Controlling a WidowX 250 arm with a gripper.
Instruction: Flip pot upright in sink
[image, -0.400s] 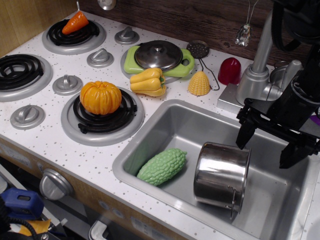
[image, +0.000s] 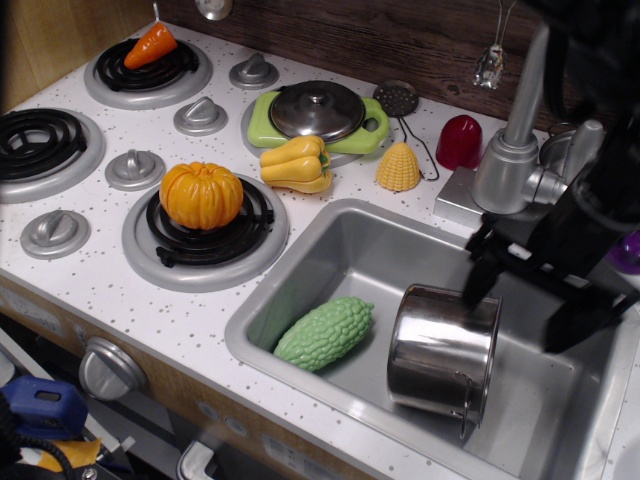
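Note:
The shiny steel pot (image: 438, 350) lies on its side in the grey sink (image: 330, 240), its open mouth facing right and a wire loop handle at its lower right. My black gripper (image: 520, 306) hangs open just above and to the right of the pot's rim. Its left finger (image: 478, 275) is close to the top of the rim and its right finger (image: 573, 322) is over the basin floor. It holds nothing. The gripper is motion-blurred.
A green gourd (image: 324, 333) lies in the sink left of the pot. A silver faucet (image: 512, 160) stands behind the sink beside a red cup (image: 459, 141). On the counter are a corn cob (image: 398, 167), a yellow pepper (image: 296, 163), a green pan with lid (image: 318, 113) and a pumpkin (image: 201, 195).
The gripper has shifted slightly left and down toward the pot's rim. The pot and gourd have not moved.

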